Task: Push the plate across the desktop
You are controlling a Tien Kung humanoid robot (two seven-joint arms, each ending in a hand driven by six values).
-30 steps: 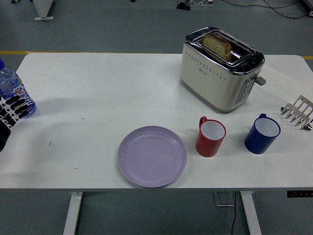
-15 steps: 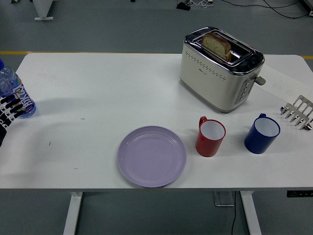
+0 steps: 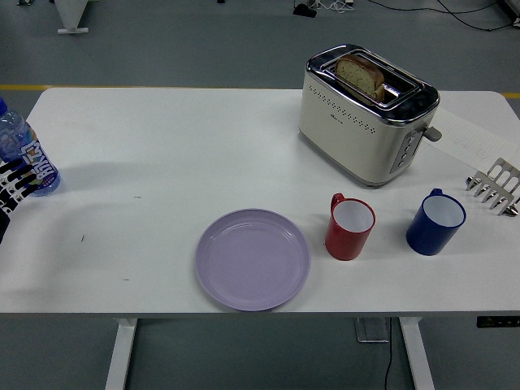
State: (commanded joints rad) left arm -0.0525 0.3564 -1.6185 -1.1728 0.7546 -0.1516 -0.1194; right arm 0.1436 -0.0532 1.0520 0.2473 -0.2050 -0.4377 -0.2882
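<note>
A lilac plate lies on the white table, near the front edge and a little left of centre. My left hand shows only at the picture's left edge, far from the plate. Its black and white fingers are stretched out and hold nothing. They lie just in front of a water bottle. My right hand is out of view.
A red mug stands just right of the plate, and a blue mug further right. A cream toaster with a slice of bread in it stands behind them. A silver rack sits at the right edge.
My left hand has drawn back a little to the left, so less of it shows. The plate and the bottle have not moved.
</note>
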